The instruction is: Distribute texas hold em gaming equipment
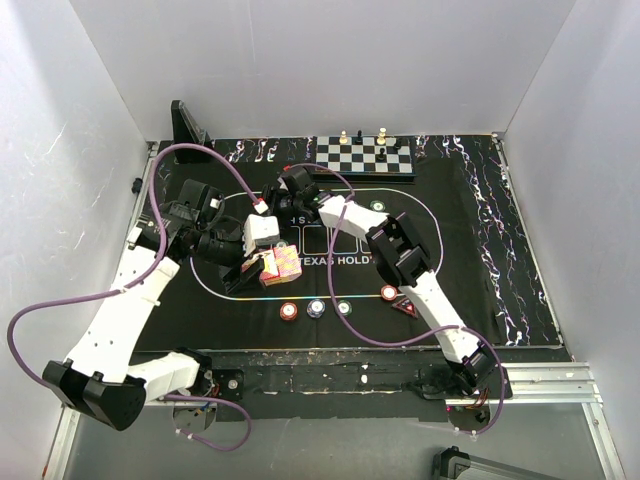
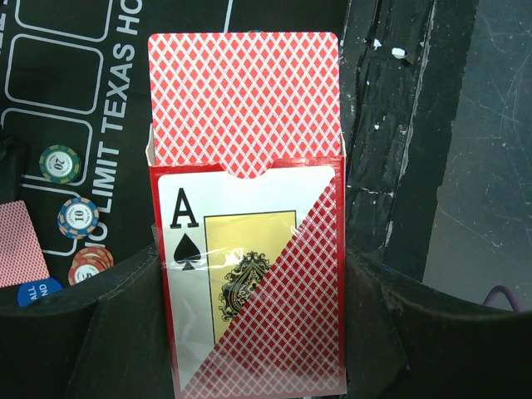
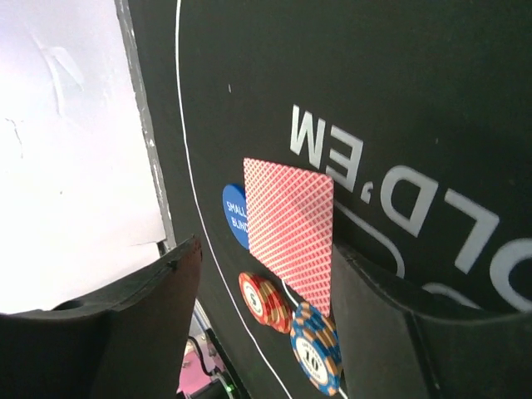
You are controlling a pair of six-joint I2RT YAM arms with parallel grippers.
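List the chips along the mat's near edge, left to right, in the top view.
red chip stack → blue chip → green chip → orange chip

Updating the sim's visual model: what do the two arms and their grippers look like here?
The left arm and right arm both have white link shells with black joint housings. A purple cable loops off the left; a second purple cable runs along the right. The left gripper's fingers and right gripper's fingers are broad and matte black. No markings are readable.
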